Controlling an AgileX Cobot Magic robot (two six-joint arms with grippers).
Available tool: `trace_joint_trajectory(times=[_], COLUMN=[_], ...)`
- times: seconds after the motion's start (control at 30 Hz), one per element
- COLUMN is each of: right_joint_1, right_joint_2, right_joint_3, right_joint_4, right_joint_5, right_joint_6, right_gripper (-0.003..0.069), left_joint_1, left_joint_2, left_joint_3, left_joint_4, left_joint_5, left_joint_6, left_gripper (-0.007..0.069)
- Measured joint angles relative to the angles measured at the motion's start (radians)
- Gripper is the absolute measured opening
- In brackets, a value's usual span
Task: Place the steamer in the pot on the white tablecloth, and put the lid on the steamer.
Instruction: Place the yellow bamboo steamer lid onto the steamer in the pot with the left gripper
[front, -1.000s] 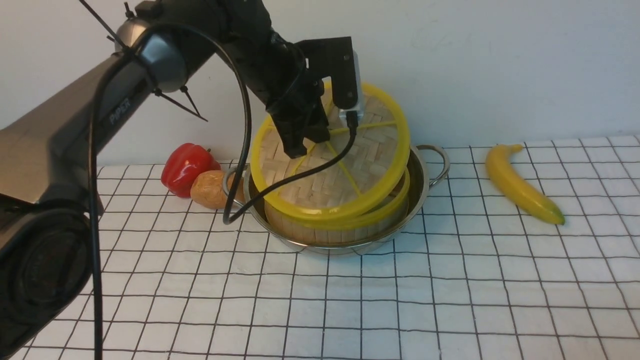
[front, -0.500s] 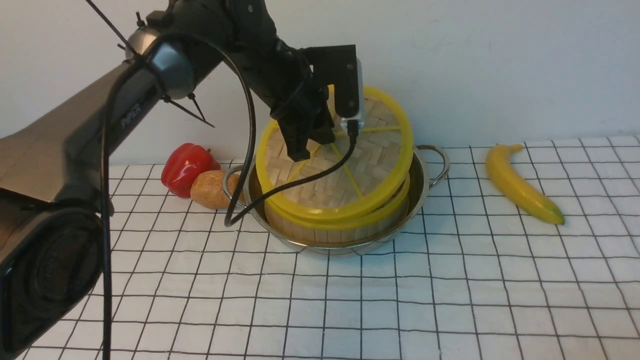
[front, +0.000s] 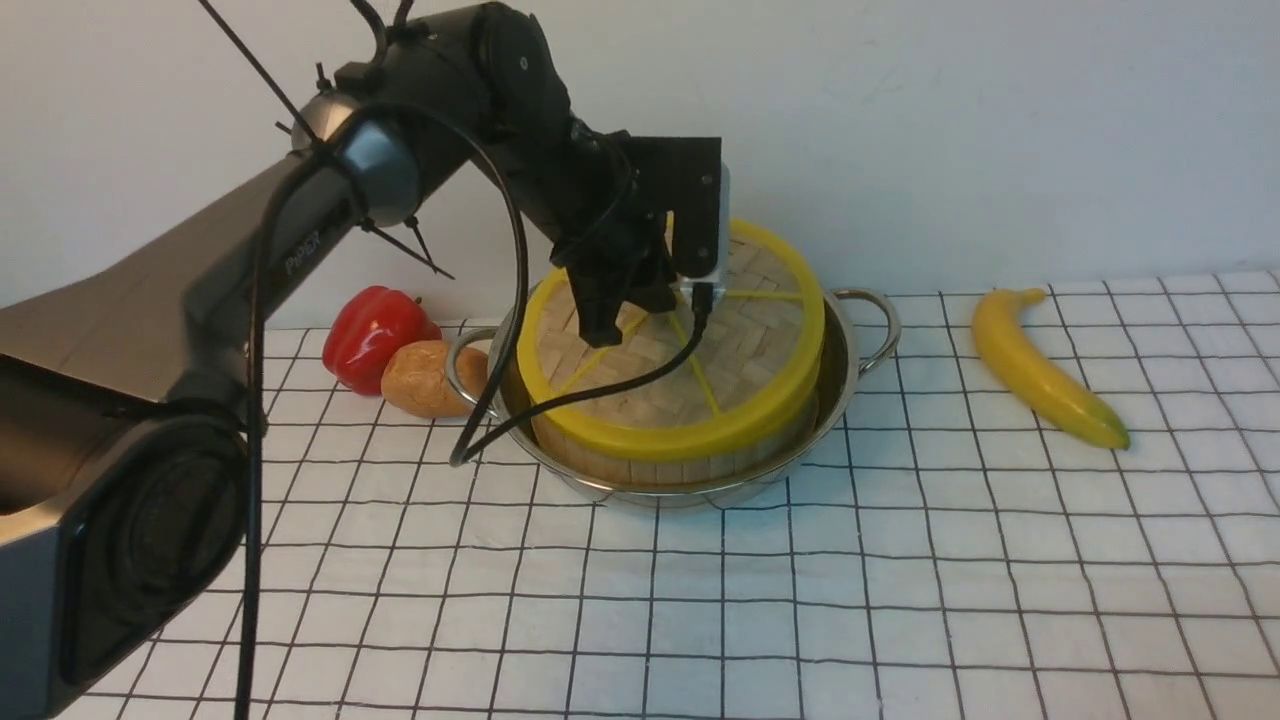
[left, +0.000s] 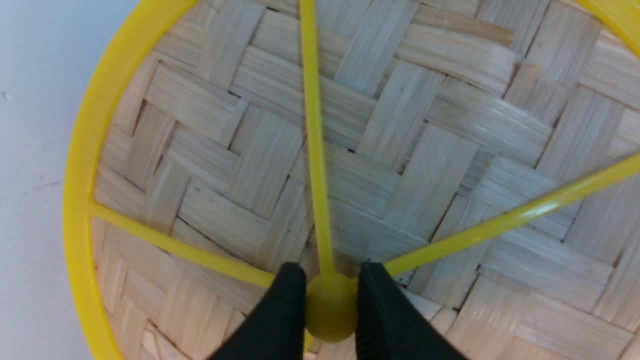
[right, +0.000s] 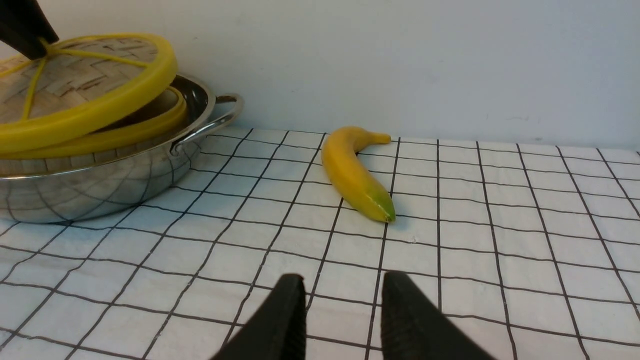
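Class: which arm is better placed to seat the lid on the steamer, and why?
Left. The left gripper pinches the lid right above the steamer; the right gripper hangs open, apart from the pot.

Lid (front: 745, 345) on steamer (front: 640, 462) in pot (front: 700, 496); banana (front: 1040, 370) right

The lid (front: 745, 345) is showing pale herringbone-woven bamboo with a yellow rim and spokes. The steamer (front: 640, 466) is showing tan slats, and the pot (front: 842, 398) is gleaming silver. The cloth (front: 800, 600) is showing white with a thin black grid. At right, a banana (front: 1040, 370) is showing yellow, tipped green. At left, a pepper (front: 368, 335) is showing red beside an orange-brown lump (front: 420, 380).
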Motion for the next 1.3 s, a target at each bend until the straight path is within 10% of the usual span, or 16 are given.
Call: trace_joint_trajectory(times=[1.3], right_joint_1=[0.000], right_joint_2=[0.000], right_joint_3=[0.000], right_joint_4=[0.001], right_joint_5=[0.000], right_joint_6=[0.000], right_gripper=[0.0240], left_joint_1=[-0.001], left_joint_2=[0.043], left_joint_3=[0.000], left_joint_4=[-0.052], left_joint_5=[-0.106], left_joint_6=[0.180], left_gripper=[0.0117])
